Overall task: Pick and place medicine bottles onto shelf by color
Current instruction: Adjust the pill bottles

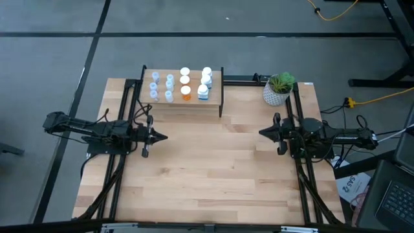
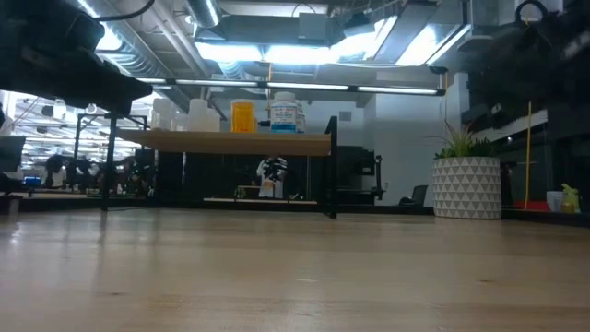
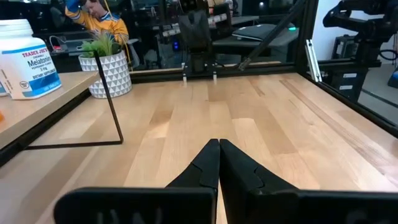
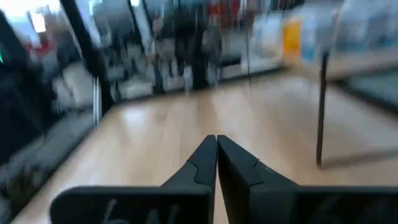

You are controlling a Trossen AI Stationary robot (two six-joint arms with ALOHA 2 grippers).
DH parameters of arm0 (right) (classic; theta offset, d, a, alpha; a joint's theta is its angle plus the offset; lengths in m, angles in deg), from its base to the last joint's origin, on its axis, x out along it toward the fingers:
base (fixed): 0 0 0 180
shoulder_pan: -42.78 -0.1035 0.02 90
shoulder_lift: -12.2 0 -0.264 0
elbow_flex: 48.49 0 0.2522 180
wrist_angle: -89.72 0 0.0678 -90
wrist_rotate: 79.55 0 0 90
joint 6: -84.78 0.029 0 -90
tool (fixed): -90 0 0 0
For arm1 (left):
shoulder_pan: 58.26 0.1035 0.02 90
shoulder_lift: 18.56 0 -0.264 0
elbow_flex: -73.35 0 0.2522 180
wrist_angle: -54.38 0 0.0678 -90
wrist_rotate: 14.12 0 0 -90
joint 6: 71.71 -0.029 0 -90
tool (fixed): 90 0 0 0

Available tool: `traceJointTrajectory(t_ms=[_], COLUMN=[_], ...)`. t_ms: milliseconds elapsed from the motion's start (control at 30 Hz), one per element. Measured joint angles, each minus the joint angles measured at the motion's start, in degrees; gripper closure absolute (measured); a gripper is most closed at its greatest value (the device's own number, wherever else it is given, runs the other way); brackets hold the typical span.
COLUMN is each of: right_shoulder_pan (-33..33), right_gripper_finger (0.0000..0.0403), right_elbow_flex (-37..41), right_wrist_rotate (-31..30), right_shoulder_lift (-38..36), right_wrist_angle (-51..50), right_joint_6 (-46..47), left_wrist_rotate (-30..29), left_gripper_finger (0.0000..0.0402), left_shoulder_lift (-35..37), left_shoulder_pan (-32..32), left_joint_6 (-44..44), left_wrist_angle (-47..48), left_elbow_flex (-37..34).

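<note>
From above, the shelf (image 1: 182,98) sits at the table's (image 1: 207,181) far edge with all the bottles (image 1: 184,83) on top — pale vials on the left, white caps and one orange bottle (image 1: 186,94) in the middle, white ones on the right. The plant pot (image 1: 277,91) is in the far right corner. The left gripper (image 1: 163,136) and right gripper (image 1: 261,133) face each other, well apart, with a big bare stretch of wood between and in front of them.

The low view gets you the gap under the shelf (image 2: 235,142) and its thin legs; the orange bottle (image 2: 242,116) and a labelled white one (image 2: 285,112) stand upright on it, pot (image 2: 467,185) off to the right. Grippers visible here, dark in the upper left and upper right.

Left wrist: gripper (image 3: 219,144) pinched closed, holding nothing, with the white bottle (image 3: 28,59) near the shelf's edge.

Right wrist: gripper (image 4: 216,139) closed and empty too — the background is blurry.
</note>
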Motion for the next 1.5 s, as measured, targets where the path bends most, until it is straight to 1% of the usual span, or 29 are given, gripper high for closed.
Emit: traceJointTrajectory(t_ms=[100, 167, 267, 367, 467, 533, 600, 667, 733, 833, 933, 1000, 1067, 1100, 1133, 1200, 1267, 1333, 1433, 1467, 1500], right_shoulder_pan=[0.02, 0.02, 0.02, 0.0, 0.02, -0.01, 0.03, 0.02, 0.02, 0.02, 0.44, 1.39, 3.19, 4.52, 5.9, 8.68, 11.13, 13.21, 15.52, 16.13, 16.53], right_gripper_finger=[0.0386, 0.0386, 0.0386, 0.0386, 0.0386, 0.0386, 0.0386, 0.0386, 0.0386, 0.0386, 0.0386, 0.0386, 0.0386, 0.0386, 0.0386, 0.0386, 0.0386, 0.0386, 0.0386, 0.0386, 0.0386], right_elbow_flex=[0.0, 0.0, -0.02, -0.02, -0.02, -0.03, -1.19, -4.78, -10.22, -20.25, -34.4, -46.18, -60.14, -67.32, -74.89, -89.04, -102.45, -114.3, -129.59, -132.25, -130.98], right_wrist_rotate=[-0.5, -0.48, -0.09, 3.45, 2.64, -1.11, -4.24, -6.49, -7.54, -8.82, -12.48, -17.34, -24.2, -26.7, -27.51, -25.65, -20.42, -14.32, -7.73, -6.51, -5.23], right_shoulder_lift=[0.09, 0.09, 0.11, 0.13, 0.2, 0.2, 0.65, 1.44, 4.38, 13.89, 28.36, 38.95, 49.93, 55.46, 60.82, 70.88, 80.52, 89.17, 99.67, 102.32, 102.67], right_wrist_angle=[8.3, 11.93, 12.78, 15.4, 24.7, 34.23, 40.86, 41.82, 40.69, 35.0, 26.46, 16.28, 1.47, -6.12, -13.98, -28.38, -40.49, -49.97, -57.92, -57.95, -54.58], right_joint_6=[1.23, 1.32, 0.07, 2.35, 4.76, 0.79, -6.87, -12.47, -17.01, -20.57, -24.41, -27.81, -29.03, -28.67, -28.34, -26.96, -24.89, -23.68, -23.62, -23.79, -24.28], left_wrist_rotate=[0.0, -0.02, -0.02, -0.02, -0.02, -0.02, -0.02, -0.02, -0.02, -0.02, -0.02, -0.02, -0.03, -0.02, -0.02, -0.02, -0.04, -0.02, -0.03, -0.02, -0.04], left_gripper_finger=[0.0402, 0.0402, 0.0401, 0.0401, 0.0401, 0.0401, 0.0401, 0.0401, 0.0401, 0.0401, 0.0401, 0.0401, 0.0401, 0.0401, 0.0401, 0.0401, 0.0401, 0.0401, 0.0401, 0.0401, 0.0401], left_shoulder_lift=[0.0, 0.0, 0.0, 0.0, 0.0, 0.0, 0.0, 0.0, 0.0, 0.0, 0.0, 0.0, 0.0, 0.0, 0.0, 0.0, 0.0, 0.0, 0.0, -0.02, -0.01], left_shoulder_pan=[0.0, 0.0, 0.0, 0.0, 0.0, 0.0, 0.0, 0.0, 0.0, 0.0, 0.0, 0.0, 0.0, 0.0, -0.01, -0.02, 0.0, 0.0, 0.0, -0.01, -0.02], left_joint_6=[0.0, 0.01, 0.02, 0.04, 0.04, 0.04, 0.05, 0.06, 0.06, 0.07, 0.07, 0.07, 0.07, 0.07, 0.07, 0.07, 0.07, 0.07, 0.07, 0.07, 0.06], left_wrist_angle=[0.0, -0.01, -0.02, -0.02, -0.02, -0.02, -0.02, -0.02, -0.02, -0.02, -0.02, -0.02, -0.04, -0.03, -0.04, -0.04, -0.04, -0.04, -0.03, -0.04, -0.04], left_elbow_flex=[0.0, 0.0, 0.0, 0.0, 0.0, 0.0, 0.0, 0.0, 0.0, 0.0, 0.0, 0.0, 0.0, 0.0, 0.0, 0.0, 0.0, 0.0, 0.0, 0.0, 0.0])
